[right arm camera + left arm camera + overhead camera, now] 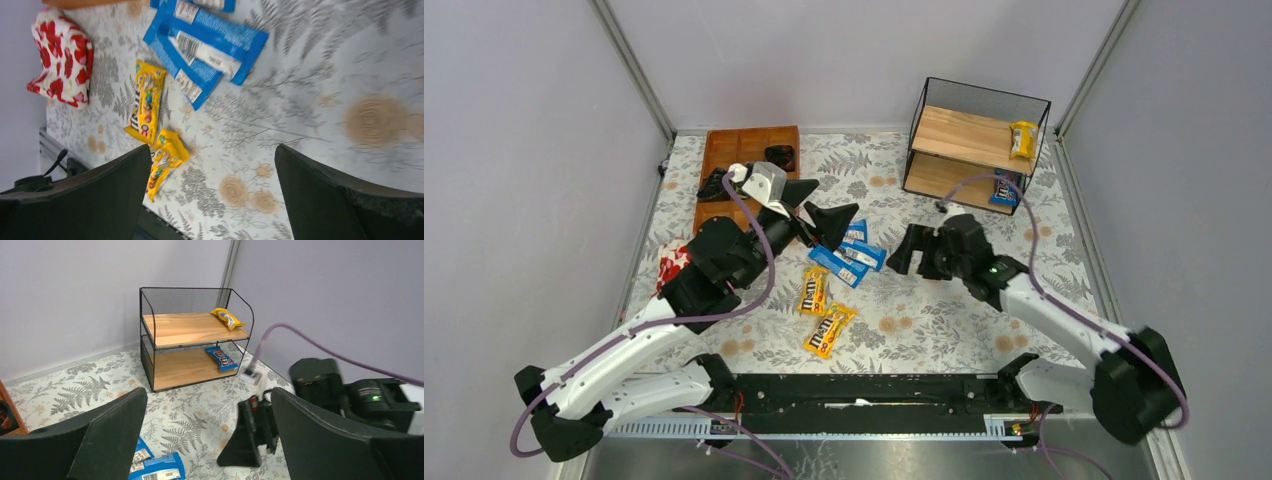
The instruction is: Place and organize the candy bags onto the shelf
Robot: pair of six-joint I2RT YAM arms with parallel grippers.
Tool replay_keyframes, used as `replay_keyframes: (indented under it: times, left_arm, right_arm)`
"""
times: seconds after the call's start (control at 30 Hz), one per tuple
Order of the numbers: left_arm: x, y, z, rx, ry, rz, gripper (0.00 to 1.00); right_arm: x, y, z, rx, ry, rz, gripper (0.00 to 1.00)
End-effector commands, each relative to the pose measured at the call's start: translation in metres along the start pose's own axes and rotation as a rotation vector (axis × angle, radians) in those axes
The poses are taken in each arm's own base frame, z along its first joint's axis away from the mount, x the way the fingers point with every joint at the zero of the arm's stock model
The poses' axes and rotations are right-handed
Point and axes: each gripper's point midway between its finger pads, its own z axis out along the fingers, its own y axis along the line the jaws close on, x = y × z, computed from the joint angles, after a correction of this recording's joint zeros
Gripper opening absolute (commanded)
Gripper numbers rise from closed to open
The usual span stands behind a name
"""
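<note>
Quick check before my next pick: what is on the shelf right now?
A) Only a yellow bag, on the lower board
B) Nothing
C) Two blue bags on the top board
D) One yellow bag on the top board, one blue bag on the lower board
D: the left wrist view shows a yellow bag lying on the top board of the shelf and a blue bag on the lower board.

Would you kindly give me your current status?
Open, empty: left end effector, right end effector. On shelf: yellow bag top, blue bag below. Five loose bags on table. Between them and shelf: right arm.
</note>
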Motion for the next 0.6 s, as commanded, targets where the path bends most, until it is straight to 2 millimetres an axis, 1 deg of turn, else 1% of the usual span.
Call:
replay_keyframes:
  times: [0.0,0.07,0.13,0.2,0.33,0.47,0.5,0.57]
  left_arm:
    - [-0.025,0.005,-0.007,-0.033,-0.086,-0.005,0.99]
    - [-0.027,0.008,-0.009,-0.049,-0.096,-0.006,0.99]
    - [-0.029,0.01,-0.01,-0.061,-0.106,-0.005,0.99]
    - [-0.029,0.011,-0.011,-0.067,-0.108,-0.004,0.99]
    - [-0.028,0.008,-0.009,-0.052,-0.099,-0.007,0.99]
    - [-0.027,0.007,-0.008,-0.042,-0.092,-0.006,0.99]
    - [-0.027,0.006,-0.008,-0.041,-0.091,-0.006,0.99]
    - [-0.026,0.006,-0.007,-0.04,-0.089,-0.006,0.99]
  right_arm:
    - [0.016,0.05,0.023,-0.083,0.127,0.067,1.0]
    - [0.031,0.064,0.033,-0.118,0.17,0.101,1.0]
    - [0.041,0.082,0.041,-0.21,0.206,0.152,1.0]
    - [0.053,0.092,0.046,-0.271,0.254,0.174,0.99]
    - [0.078,0.094,0.061,-0.311,0.383,0.17,0.93]
    - [0.091,0.093,0.073,-0.329,0.449,0.175,0.92]
    - [0.099,0.09,0.079,-0.324,0.489,0.175,0.9]
    - [0.108,0.09,0.085,-0.34,0.534,0.186,0.84]
